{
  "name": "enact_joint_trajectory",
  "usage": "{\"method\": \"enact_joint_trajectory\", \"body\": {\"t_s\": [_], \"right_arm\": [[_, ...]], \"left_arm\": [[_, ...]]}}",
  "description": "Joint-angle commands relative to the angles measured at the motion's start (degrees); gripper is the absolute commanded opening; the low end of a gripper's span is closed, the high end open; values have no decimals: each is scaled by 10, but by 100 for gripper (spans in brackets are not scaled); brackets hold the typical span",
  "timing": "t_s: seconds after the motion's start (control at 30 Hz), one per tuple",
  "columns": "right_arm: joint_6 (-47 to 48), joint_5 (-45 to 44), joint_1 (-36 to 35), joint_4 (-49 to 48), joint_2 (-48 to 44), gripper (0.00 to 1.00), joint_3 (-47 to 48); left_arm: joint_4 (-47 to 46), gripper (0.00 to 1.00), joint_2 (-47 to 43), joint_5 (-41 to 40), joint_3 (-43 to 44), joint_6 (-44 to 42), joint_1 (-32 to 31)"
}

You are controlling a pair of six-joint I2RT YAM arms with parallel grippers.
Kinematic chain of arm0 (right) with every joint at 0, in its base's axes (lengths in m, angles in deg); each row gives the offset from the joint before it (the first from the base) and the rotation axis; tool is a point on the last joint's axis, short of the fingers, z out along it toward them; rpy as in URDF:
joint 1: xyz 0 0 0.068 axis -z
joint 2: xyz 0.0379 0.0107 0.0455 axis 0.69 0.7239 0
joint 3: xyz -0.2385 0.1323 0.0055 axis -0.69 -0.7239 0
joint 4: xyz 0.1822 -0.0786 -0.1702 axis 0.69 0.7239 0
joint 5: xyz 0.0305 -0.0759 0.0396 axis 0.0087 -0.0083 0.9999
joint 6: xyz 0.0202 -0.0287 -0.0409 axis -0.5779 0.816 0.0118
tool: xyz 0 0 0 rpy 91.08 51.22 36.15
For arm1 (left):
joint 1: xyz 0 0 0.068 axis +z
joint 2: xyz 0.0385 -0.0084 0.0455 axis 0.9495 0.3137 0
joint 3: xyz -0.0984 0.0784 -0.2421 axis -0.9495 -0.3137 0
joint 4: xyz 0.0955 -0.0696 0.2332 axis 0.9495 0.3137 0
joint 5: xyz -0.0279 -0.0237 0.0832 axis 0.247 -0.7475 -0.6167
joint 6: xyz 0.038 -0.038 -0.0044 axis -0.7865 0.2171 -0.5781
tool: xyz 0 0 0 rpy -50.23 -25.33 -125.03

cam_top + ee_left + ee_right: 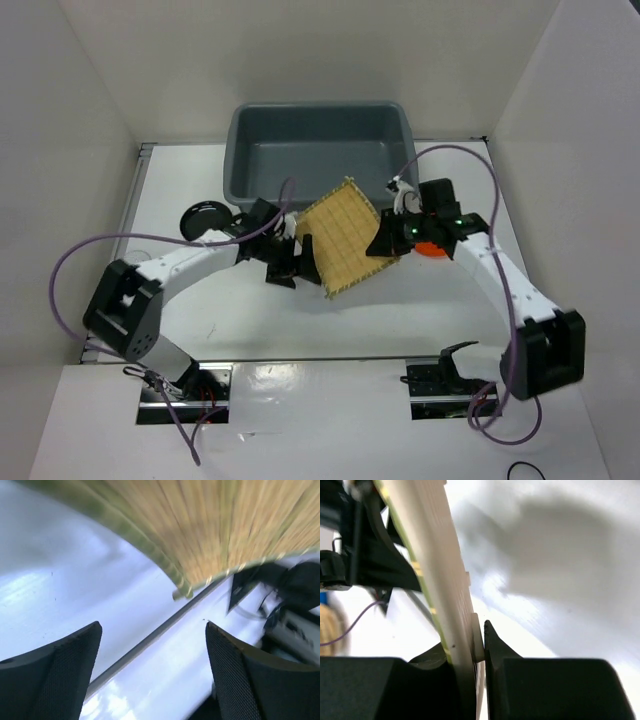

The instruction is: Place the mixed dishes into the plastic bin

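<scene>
The square tan woven mat hangs tilted in the air just in front of the grey-blue plastic bin. My right gripper is shut on the mat's right edge; in the right wrist view the mat runs edge-on between the fingers. My left gripper is open and empty under the mat's left side; the mat shows above its fingers. The orange plate peeks from under the right arm. The black plate lies at the left. No glasses are clearly seen.
The bin stands at the back centre against the white enclosure walls. Purple cables loop from both arms. The orange plate sits near the bin's right front corner. The table's metal front rail shows in the left wrist view.
</scene>
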Motion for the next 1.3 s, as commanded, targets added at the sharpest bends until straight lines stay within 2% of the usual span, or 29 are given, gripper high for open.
{"method": "enact_joint_trajectory", "body": {"t_s": [0.0,0.07,0.1,0.23,0.33,0.37,0.43,0.47,0.6,0.63,0.73,0.93,1.03,1.1,1.23,1.27], "right_arm": [[91,33,7,45,-122,0,74],[91,28,7,40,-149,0,92],[91,38,7,33,-149,0,113],[26,64,27,-12,-114,0,159],[-23,101,48,-87,-32,0,212],[-52,116,56,-109,33,0,258],[-116,137,73,-131,106,0,310],[-139,151,78,-144,179,0,366],[-168,180,83,-168,339,0,526],[-184,174,83,-168,364,0,574],[-192,128,89,-183,433,0,622],[-174,2,89,-145,512,0,677],[-173,-51,89,-85,564,0,750],[-133,-93,82,-36,607,0,828],[-119,-154,69,-9,627,0,845],[-119,-160,69,-2,627,0,820]], "left_arm": [[43,91,-83,-91,49,23,12],[52,91,-114,-91,57,31,12],[58,100,-125,-91,57,37,18],[71,100,-152,-97,57,49,18],[85,100,-192,-130,57,63,18],[95,100,-216,-147,57,63,18],[107,100,-241,-161,57,70,23],[121,100,-266,-166,57,70,23],[165,100,-322,-192,57,70,37],[171,100,-338,-198,57,64,43],[186,100,-350,-203,57,57,55],[186,100,-330,-258,98,14,67],[178,100,-304,-281,125,5,87],[165,100,-287,-281,132,-1,106],[129,100,-221,-241,149,-18,146],[129,100,-210,-234,154,-23,154]]}}
